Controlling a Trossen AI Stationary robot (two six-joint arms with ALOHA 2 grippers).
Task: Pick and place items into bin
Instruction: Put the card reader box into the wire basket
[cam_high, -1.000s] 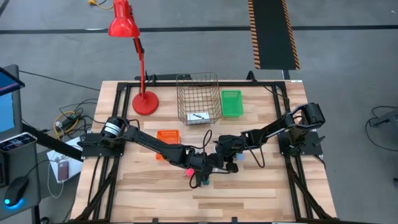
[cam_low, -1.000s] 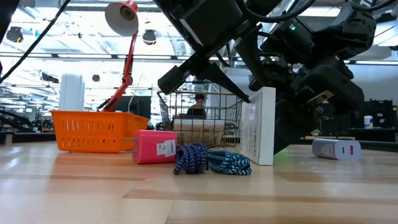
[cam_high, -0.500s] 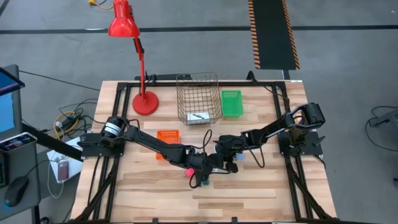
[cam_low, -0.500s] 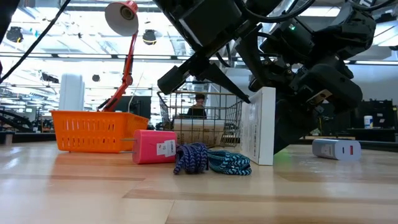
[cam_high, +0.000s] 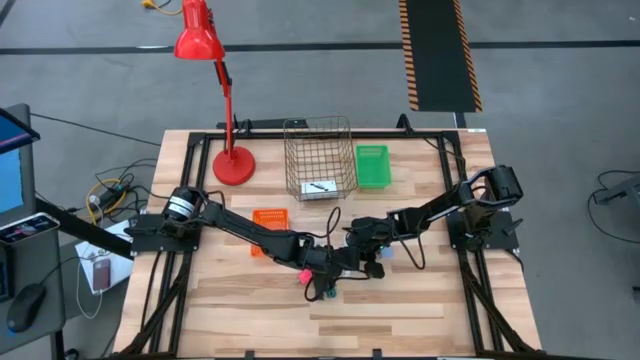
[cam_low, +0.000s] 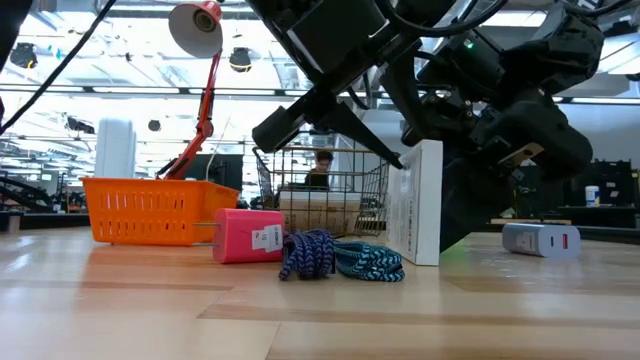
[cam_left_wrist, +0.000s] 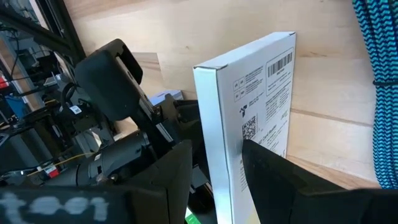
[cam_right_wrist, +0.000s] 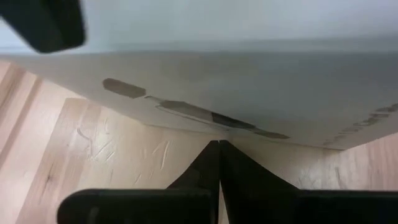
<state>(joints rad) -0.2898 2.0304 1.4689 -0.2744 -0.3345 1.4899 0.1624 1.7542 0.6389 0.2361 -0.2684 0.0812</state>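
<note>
At frame center, the left gripper (cam_left_wrist: 214, 180) clamps a white box (cam_left_wrist: 252, 118) standing upright on the table (cam_high: 400, 310); the right gripper (cam_right_wrist: 219, 155), fingers together, presses beside it, wire bin (cam_high: 318, 150) above.

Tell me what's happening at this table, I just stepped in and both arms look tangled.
Both arms meet mid-table over a white box standing on edge. The left pincer straddles the box, a finger on each face; the right pincer sits shut beside it. A pink block and a blue braided cable lie nearby. The wire basket already holds one white item.
</note>
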